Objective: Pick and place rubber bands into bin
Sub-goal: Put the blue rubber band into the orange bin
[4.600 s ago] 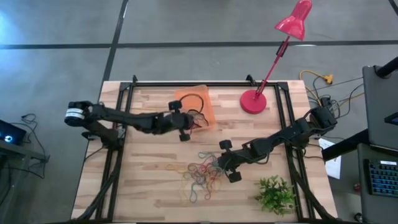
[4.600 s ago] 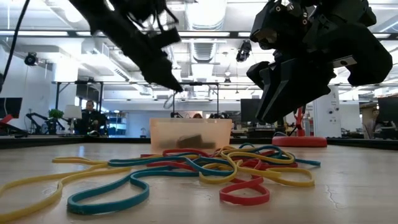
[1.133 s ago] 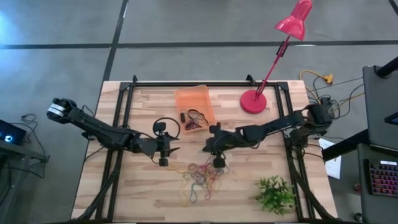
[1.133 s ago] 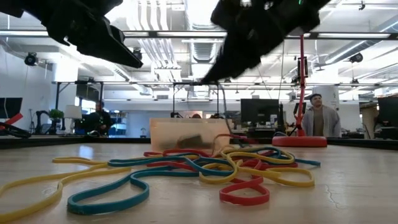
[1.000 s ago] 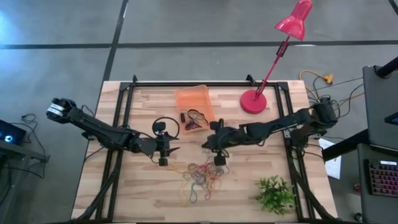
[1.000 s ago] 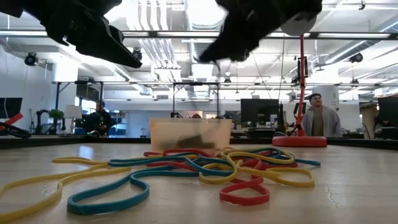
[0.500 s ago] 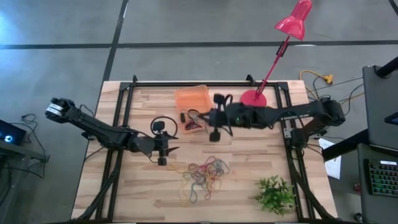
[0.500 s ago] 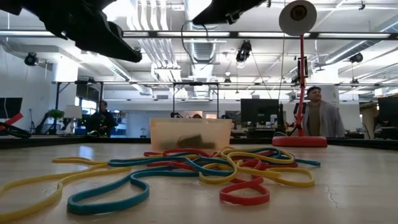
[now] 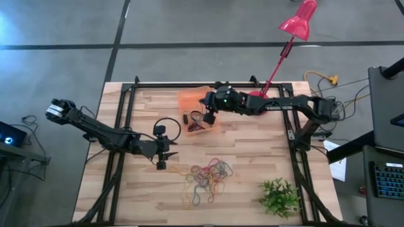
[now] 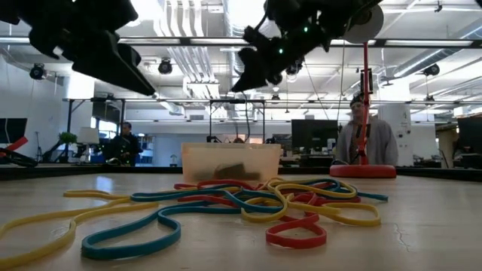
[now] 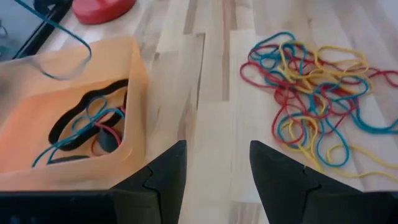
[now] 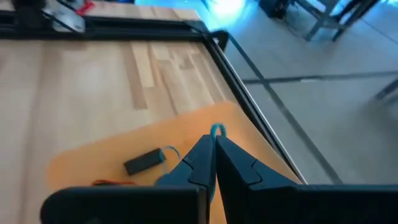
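The rubber bands lie in a tangled heap (image 9: 207,176) of red, yellow and blue loops on the wooden table, also seen in the left wrist view (image 11: 317,99) and the low view (image 10: 248,203). The orange bin (image 9: 192,101) stands at the far middle of the table, with a few bands lying on its floor (image 11: 81,127). My right gripper (image 9: 206,118) hovers over the bin, shut on a blue rubber band (image 12: 216,130). My left gripper (image 9: 161,159) hangs open to the left of the heap, with nothing between its fingers (image 11: 214,168). My right gripper pinches the blue rubber band between its two fingertips, and only a small bend of the band (image 12: 216,130) shows beyond them. The fingers slant downward over the bin. The rest of the band hangs as a slack loop (image 11: 59,59) over the bin's far side.
A thick black cable loop (image 9: 168,127) lies just beyond my left gripper. The red lamp's base (image 9: 259,104) stands right of the bin, partly under my right arm. A small green plant (image 9: 278,197) sits at the near right corner. A person (image 10: 363,143) stands beyond the table.
My right gripper has risen from above the heap and travelled toward the table's far edge, and now hovers over the bin. It has closed and carried the blue band along, lifted clear of the heap.
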`<state>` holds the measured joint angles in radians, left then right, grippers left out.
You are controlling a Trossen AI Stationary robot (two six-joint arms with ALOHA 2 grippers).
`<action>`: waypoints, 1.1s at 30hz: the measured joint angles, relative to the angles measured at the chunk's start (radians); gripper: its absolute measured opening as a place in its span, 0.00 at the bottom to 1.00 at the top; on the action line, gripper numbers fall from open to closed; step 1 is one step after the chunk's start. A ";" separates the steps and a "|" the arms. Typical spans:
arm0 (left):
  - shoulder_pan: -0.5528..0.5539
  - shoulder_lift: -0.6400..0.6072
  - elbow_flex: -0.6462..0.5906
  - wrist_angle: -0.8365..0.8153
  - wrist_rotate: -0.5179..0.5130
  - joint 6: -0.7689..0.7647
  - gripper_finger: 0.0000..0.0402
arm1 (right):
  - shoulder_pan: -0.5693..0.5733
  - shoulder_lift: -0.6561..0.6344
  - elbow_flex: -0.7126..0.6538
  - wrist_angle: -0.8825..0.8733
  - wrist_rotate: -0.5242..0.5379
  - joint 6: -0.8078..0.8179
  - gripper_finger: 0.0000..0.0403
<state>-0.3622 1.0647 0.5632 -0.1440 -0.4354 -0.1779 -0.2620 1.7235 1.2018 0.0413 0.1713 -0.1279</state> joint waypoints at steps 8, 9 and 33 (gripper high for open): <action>0.002 0.019 -0.007 0.006 0.004 0.000 0.40 | -0.034 0.042 -0.001 -0.009 -0.042 0.013 0.03; 0.002 0.022 -0.007 0.011 0.004 0.000 0.40 | -0.034 0.042 -0.001 -0.011 -0.047 0.000 0.04; 0.002 0.028 -0.025 0.025 0.083 0.000 0.40 | 0.249 0.012 -0.082 -0.388 -0.364 0.028 0.38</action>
<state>-0.3603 1.0931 0.5380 -0.1191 -0.3523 -0.1783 -0.0131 1.7355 1.1195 -0.3466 -0.1932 -0.1000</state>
